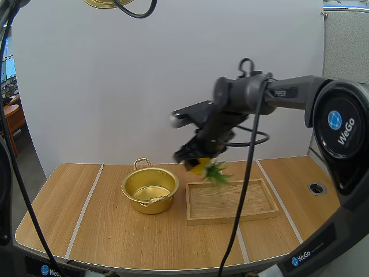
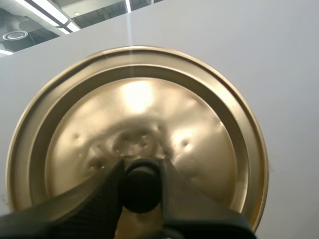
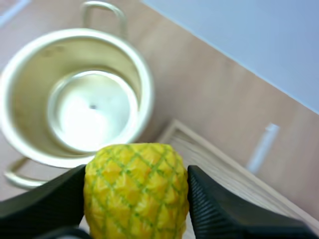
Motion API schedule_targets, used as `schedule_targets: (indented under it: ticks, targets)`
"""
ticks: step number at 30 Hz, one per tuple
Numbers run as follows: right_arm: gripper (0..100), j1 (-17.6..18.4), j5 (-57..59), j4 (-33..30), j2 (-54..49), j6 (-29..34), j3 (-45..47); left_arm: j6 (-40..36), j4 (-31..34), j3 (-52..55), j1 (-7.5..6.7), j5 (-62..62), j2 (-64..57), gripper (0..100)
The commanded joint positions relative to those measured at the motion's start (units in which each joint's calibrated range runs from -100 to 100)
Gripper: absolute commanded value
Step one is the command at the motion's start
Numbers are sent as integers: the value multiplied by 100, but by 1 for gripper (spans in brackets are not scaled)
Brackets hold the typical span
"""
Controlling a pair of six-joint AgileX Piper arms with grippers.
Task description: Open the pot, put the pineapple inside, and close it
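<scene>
Above the tabletop (image 1: 109,231) by the open pot (image 1: 150,189), pineapple (image 3: 135,189) is gripped in right pincer (image 3: 135,174), lid knob (image 2: 142,191) in left pincer (image 2: 141,167)

the lid (image 2: 139,114) in the left end effector (image 2: 142,172) is glossy gold metal, dimpled; the pot (image 1: 150,188) near the right end effector (image 3: 137,174) shines alike. its pineapple (image 3: 135,199) looks bumpy; tray (image 1: 230,203) and bench (image 1: 115,236) are matt wood.

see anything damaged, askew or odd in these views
The lid looks dented: small dimples pock its gold face around the black knob pinched by the left gripper. Otherwise nothing stands out; the pot sits upright and empty.
</scene>
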Motion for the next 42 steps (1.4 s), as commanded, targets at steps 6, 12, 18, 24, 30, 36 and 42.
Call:
schedule_targets:
  ticks: [6,12,18,24,30,36,42]
  targets:
    - [0,728,-132,-234,160,495,-466,-37,66,-53,-17,-195,3,0]
    - [0,879,232,-248,772,578,-1168,-37,66,-53,-17,-195,3,0]
    - [0,886,293,-248,1420,578,-1761,-37,66,-53,-17,-195,3,0]
    - [0,886,377,-279,1998,578,-2216,-37,66,-53,-17,-195,3,0]
    - [0,886,202,-293,2369,578,-2293,-37,66,-53,-17,-195,3,0]
    - [0,886,-59,-329,2648,549,-2293,-37,66,-53,-17,-195,3,0]
    - [0,886,-310,-329,2837,549,-2293,-37,66,-53,-17,-195,3,0]
